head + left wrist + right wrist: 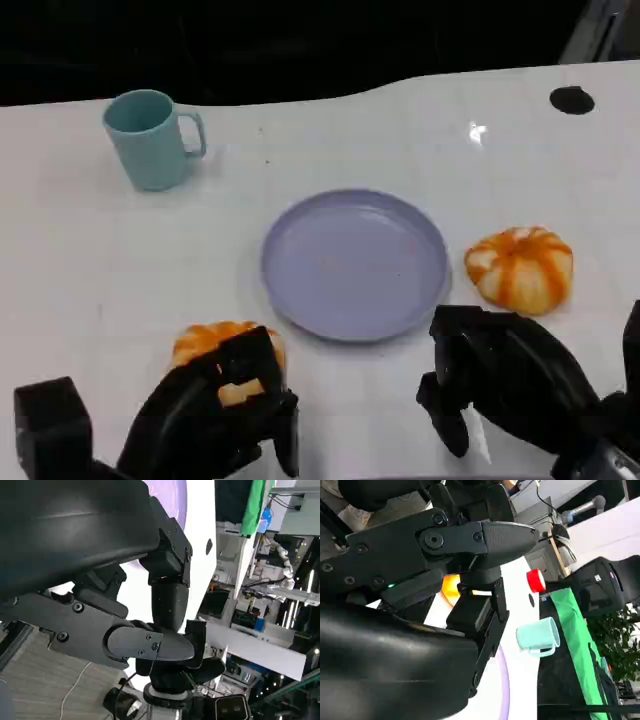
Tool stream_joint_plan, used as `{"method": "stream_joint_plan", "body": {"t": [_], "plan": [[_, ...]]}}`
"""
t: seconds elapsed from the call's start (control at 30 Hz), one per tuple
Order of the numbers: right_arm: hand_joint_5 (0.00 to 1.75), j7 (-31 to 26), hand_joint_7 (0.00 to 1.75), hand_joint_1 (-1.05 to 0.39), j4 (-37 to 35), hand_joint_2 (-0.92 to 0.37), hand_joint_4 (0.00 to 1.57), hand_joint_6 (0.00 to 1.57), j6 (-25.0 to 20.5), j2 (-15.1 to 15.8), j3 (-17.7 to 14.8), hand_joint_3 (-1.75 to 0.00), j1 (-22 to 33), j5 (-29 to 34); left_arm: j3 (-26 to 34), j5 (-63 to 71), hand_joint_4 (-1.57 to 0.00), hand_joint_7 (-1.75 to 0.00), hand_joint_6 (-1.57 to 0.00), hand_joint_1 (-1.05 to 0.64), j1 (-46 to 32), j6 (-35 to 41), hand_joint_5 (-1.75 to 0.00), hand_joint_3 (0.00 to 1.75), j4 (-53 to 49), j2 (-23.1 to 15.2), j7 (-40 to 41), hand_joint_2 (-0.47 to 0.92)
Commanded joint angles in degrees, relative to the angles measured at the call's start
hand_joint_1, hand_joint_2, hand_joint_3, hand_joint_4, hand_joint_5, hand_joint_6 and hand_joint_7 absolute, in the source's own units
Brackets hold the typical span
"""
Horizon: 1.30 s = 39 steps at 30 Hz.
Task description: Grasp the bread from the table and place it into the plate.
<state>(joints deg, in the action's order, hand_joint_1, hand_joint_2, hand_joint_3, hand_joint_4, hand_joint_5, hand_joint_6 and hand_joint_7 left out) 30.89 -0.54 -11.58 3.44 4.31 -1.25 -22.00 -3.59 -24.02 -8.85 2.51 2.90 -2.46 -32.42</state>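
An orange bread (212, 340) lies on the white table at the lower left of the head view. My left hand (215, 415) covers its near half, and a patch of bread shows between the fingers. I cannot tell whether the hand grips it. The lilac plate (355, 262) sits mid-table, to the right of and beyond this bread, with nothing on it. A second, orange-and-white striped bread (520, 268) lies right of the plate. My right hand (500, 385) hovers just in front of it, fingers closed, holding nothing. The plate's rim (504, 680) shows past the right hand.
A teal mug (150, 138) stands at the far left, also seen as the mug (538, 635) in the right wrist view. A small black disc (571, 99) lies at the far right. The table's far edge runs just behind the mug.
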Motion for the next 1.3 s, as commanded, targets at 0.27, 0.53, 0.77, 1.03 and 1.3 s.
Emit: {"method": "stream_joint_plan", "body": {"t": [0.27, 0.53, 0.77, 1.03, 1.3], "plan": [[1.62, 0.13, 1.52, -0.94, 0.41, -0.92, 1.28, 1.11, 0.33, 0.58, -0.47, -0.36, 0.06, 0.09, 0.90, -0.16, -0.86, -1.75, -0.64, -0.62, 0.30, -0.48, -1.75, 0.28, -0.33, -0.57, -0.68, 0.92], [1.62, 0.06, 1.51, -0.93, 0.56, -0.92, 1.27, 1.11, 0.29, 0.39, -0.16, -0.36, 0.16, 0.17, 1.57, -0.67, -0.84, -1.75, -0.61, -0.66, 0.03, -2.86, -1.75, 0.27, -0.83, 0.18, -1.48, 0.92], [1.62, -0.09, 1.51, -0.94, 0.73, -0.92, 1.28, 1.11, 0.15, 0.41, -0.16, -0.35, 0.19, 0.06, 1.90, 0.07, -0.74, -1.66, -0.55, -0.63, -0.10, -4.38, -1.75, 0.30, 0.87, 0.07, -0.28, 0.92], [1.62, -0.20, 1.51, -0.94, 1.01, -0.92, 1.28, 1.11, 0.22, 0.32, -0.16, -0.35, 0.33, -0.05, 2.86, 7.91, -0.43, -1.22, -0.46, -0.65, 2.15, -16.49, -1.61, 0.24, 0.22, -2.94, -0.35, 0.92], [1.62, -0.41, 1.52, -0.93, 1.58, -0.92, 1.28, 1.11, 0.70, 0.40, 0.10, -0.37, 0.69, 0.39, 3.88, 24.36, -0.31, -0.32, -0.45, -0.67, 3.49, -20.73, -1.20, 0.14, 5.79, -12.99, 3.72, 0.92]]}}
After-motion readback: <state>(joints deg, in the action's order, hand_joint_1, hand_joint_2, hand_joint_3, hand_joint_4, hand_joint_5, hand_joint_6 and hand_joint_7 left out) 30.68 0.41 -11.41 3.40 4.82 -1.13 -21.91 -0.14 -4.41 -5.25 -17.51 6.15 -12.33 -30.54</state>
